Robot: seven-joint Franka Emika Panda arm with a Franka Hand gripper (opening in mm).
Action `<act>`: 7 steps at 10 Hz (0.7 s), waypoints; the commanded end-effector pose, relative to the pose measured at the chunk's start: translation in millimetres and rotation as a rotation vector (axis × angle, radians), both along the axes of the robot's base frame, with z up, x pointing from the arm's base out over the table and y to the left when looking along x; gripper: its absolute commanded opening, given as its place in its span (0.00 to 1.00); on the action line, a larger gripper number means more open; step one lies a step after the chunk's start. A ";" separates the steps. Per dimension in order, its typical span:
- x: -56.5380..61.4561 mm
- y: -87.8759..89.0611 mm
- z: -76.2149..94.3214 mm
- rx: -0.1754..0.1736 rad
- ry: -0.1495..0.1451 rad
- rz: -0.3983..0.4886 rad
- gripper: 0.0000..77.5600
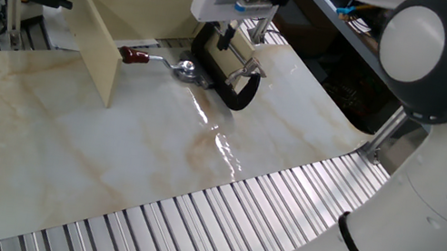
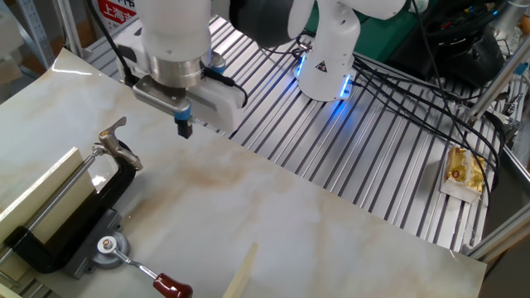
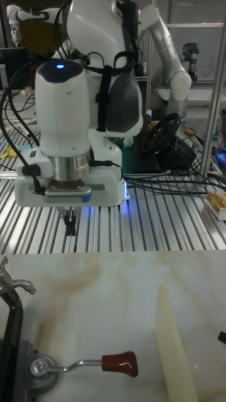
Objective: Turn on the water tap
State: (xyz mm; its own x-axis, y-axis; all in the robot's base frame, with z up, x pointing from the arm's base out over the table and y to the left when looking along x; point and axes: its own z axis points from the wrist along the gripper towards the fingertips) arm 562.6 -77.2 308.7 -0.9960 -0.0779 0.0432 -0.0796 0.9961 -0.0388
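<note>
On the marbled bench (image 2: 273, 207), one black-and-chrome water tap (image 2: 112, 247) lies in one black C-clamp (image 2: 70, 217), a thin rod running out from the grey round base beside the clamp to a single dark red knob (image 2: 172, 287), while the lone, empty pincer (image 2: 184, 128), fingers apparently pressed together, hangs apart, above the clamp's far end.

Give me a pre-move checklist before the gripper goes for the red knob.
1. Dark red knob in view and unobstructed from above: ok.
2. Water tap held in the black C-clamp: ok.
3. Gripper empty: ok.
4. Gripper lined up over the knob: not ok; it hangs above the table's far edge, apart from the knob.
5. Fingers apart enough for the knob: not ok, they look shut.
6. Beige partition panel clear of the lever's swing: cannot tell.
</note>
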 end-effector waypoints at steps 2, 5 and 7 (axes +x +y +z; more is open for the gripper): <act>2.9 -4.6 4.2 0.071 0.034 -0.041 0.00; -4.3 2.6 9.4 0.033 0.060 -0.065 0.00; -4.9 2.8 8.7 0.013 0.054 -0.061 0.00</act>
